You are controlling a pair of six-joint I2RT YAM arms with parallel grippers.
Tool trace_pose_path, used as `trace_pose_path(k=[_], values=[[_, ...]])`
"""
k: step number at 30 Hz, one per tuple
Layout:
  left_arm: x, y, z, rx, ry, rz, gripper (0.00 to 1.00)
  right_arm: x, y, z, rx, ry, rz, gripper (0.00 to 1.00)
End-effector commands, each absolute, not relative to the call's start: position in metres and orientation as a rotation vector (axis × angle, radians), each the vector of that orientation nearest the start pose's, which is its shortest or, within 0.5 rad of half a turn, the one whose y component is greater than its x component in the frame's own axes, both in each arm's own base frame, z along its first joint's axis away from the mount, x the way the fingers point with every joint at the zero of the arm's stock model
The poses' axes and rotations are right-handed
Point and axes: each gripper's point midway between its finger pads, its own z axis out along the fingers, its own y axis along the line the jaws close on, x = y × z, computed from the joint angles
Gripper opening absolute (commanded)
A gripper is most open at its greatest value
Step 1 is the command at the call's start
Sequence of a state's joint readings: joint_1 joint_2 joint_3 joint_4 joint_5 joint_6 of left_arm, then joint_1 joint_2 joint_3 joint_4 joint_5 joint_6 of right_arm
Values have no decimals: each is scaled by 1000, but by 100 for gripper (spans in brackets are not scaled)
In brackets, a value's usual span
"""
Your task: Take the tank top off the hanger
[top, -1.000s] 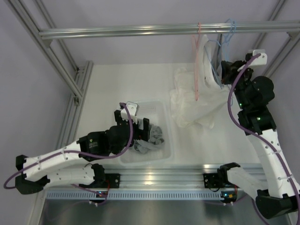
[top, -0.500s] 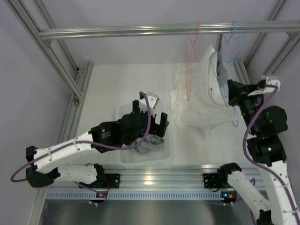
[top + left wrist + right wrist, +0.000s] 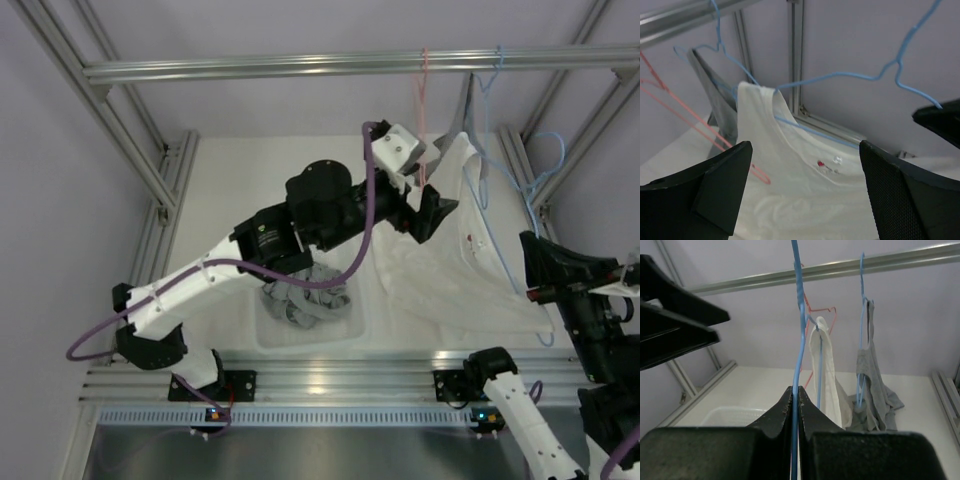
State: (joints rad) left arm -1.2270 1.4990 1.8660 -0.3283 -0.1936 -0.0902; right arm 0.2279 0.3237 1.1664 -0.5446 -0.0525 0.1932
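Observation:
The white tank top (image 3: 470,255) hangs stretched on a blue wire hanger (image 3: 545,165) that is held away from the rail. My right gripper (image 3: 530,292) is shut on that hanger's wire; the right wrist view shows the jaws (image 3: 796,389) pinching the blue wire (image 3: 799,315), with the tank top (image 3: 826,370) beyond. My left gripper (image 3: 420,205) is open and empty, just left of the top's upper part. In the left wrist view its jaws (image 3: 805,150) frame the tank top (image 3: 790,170) and the hanger (image 3: 840,77), touching neither.
A grey tank top (image 3: 468,110) hangs on a second blue hanger from the rail (image 3: 300,66), beside an empty pink hanger (image 3: 424,80). A clear bin (image 3: 345,245) holding grey clothes sits at the near middle. Frame posts stand at both sides.
My left arm rose from above the bin and reached right to the tank top, gripper open. My right gripper pulled the hanger and top toward the near right.

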Motion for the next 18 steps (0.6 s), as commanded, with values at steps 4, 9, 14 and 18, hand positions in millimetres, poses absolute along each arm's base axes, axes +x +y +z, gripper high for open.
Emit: trace_pose_path(k=[4,9,14,18], values=[[229,-476,514,755,1264,-685,86,84,42,479,-76,1229,417,0],[247,-490,499,819,1261,-744,86,68,38,485,-75,1216,415,0],[259,-497,482,858,1249,-738,86,62,38,492,-89,1203,415,0],[269,-501,475,841,1250,-715,78,61,46,494,-124,1205,445,0]])
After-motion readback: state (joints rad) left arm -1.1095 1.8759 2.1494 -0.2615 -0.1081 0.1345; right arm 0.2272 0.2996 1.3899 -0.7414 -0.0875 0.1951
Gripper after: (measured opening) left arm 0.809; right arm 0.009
